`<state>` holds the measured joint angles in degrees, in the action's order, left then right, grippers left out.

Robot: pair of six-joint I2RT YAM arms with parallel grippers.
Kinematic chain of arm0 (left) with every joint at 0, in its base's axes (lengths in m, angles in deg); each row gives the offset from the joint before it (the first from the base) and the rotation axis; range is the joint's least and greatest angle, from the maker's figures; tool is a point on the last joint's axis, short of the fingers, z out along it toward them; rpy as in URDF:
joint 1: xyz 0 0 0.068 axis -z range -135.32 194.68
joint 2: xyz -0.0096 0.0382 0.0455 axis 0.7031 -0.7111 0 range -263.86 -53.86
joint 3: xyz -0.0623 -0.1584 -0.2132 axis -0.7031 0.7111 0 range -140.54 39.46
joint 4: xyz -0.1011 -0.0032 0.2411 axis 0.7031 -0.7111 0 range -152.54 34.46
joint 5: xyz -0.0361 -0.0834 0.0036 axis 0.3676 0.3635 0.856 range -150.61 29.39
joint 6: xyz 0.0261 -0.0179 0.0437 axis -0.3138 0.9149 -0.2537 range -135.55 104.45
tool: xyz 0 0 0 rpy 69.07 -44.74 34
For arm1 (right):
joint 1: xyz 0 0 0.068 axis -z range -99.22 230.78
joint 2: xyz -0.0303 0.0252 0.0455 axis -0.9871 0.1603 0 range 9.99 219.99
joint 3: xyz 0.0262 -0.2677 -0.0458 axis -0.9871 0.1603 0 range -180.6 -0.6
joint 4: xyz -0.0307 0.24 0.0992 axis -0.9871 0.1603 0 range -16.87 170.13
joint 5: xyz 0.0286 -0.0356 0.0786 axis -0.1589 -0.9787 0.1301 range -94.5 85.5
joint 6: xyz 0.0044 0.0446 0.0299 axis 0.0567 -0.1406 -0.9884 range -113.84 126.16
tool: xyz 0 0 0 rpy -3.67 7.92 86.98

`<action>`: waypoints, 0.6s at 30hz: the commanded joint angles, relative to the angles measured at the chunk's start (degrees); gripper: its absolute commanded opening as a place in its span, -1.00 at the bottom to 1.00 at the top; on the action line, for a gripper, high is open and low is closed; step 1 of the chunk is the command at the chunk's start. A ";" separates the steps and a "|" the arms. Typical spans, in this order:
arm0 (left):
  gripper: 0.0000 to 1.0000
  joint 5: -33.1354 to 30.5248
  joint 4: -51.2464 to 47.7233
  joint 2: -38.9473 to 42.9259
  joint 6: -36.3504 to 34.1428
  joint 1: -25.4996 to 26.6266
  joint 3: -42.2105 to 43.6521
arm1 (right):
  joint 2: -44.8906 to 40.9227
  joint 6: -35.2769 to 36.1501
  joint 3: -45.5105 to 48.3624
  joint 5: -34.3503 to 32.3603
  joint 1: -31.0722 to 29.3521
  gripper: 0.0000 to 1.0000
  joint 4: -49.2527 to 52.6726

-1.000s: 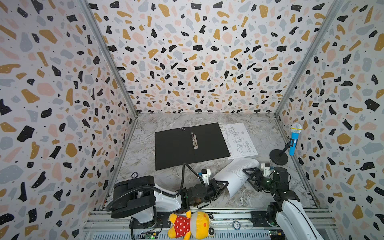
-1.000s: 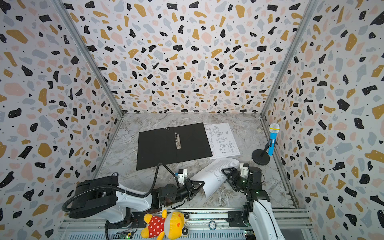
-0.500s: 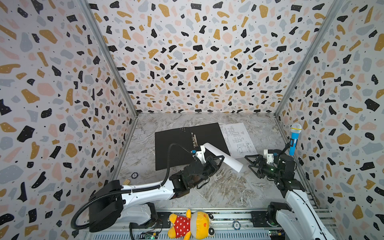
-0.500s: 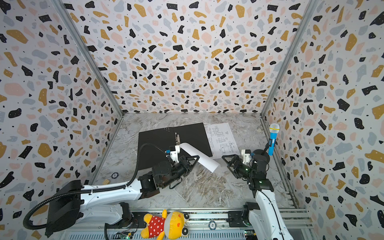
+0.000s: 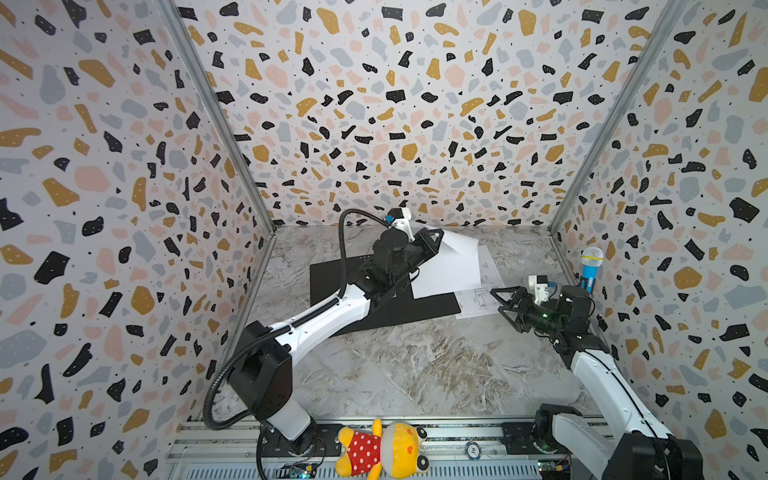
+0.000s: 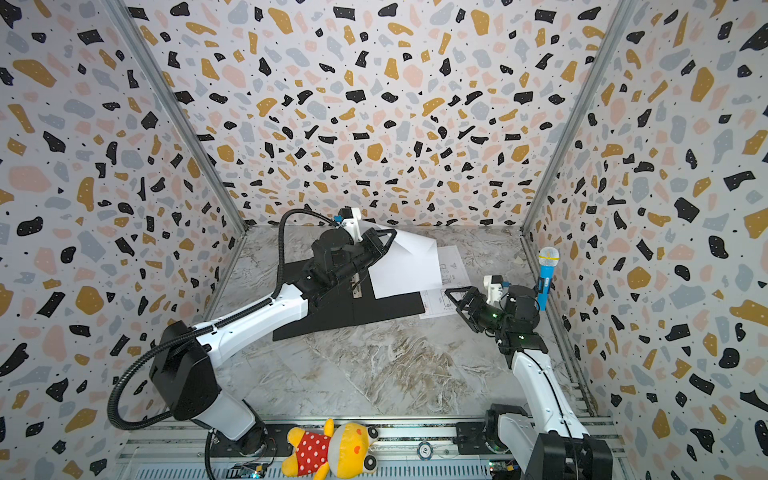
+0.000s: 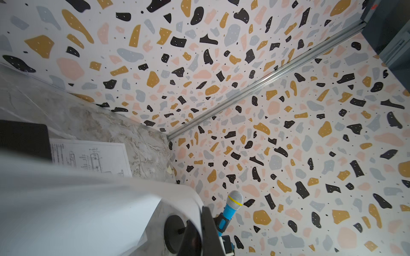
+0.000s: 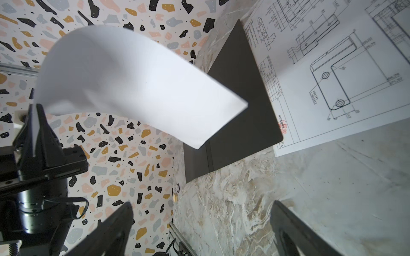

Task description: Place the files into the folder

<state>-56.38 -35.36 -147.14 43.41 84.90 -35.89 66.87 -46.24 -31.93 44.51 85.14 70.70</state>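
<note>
One sheet and one folder are on the table. The left gripper, its arm stretched far over the open black folder, pinches a white sheet that droops over the folder's right half. The drawing sheet lies flat just right of the folder. Only the right wrist view shows its red stamp. The right gripper, jaws wide and empty, hovers at that sheet's near edge with its elbow bent.

The left gripper is pinching a curled white sheet that is hanging over the black folder. The drawing sheet is lying against the folder's edge. The right gripper is gaping wide.
</note>
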 commanded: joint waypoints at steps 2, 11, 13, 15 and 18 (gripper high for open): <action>-0.90 3.66 2.85 -1.38 -4.86 0.01 1.03 | 0.96 2.75 -1.54 -0.44 0.12 0.94 -2.63; -0.90 5.28 15.84 -2.62 -2.10 4.11 19.32 | 6.28 0.64 5.30 0.33 -0.08 0.93 -10.53; -0.90 5.48 18.10 -3.93 -0.55 4.53 22.15 | 8.95 0.87 5.64 1.00 -0.34 0.93 -12.63; -0.90 5.94 20.68 -5.47 1.53 4.68 24.56 | 11.87 0.97 5.67 1.35 -0.73 0.93 -14.26; -0.90 6.48 22.30 -7.71 3.04 4.77 26.19 | 16.03 0.86 6.09 1.68 -1.56 0.93 -16.77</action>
<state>-50.93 -20.15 -153.78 44.39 89.80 -10.49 81.27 -45.39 -26.03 44.84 84.37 58.46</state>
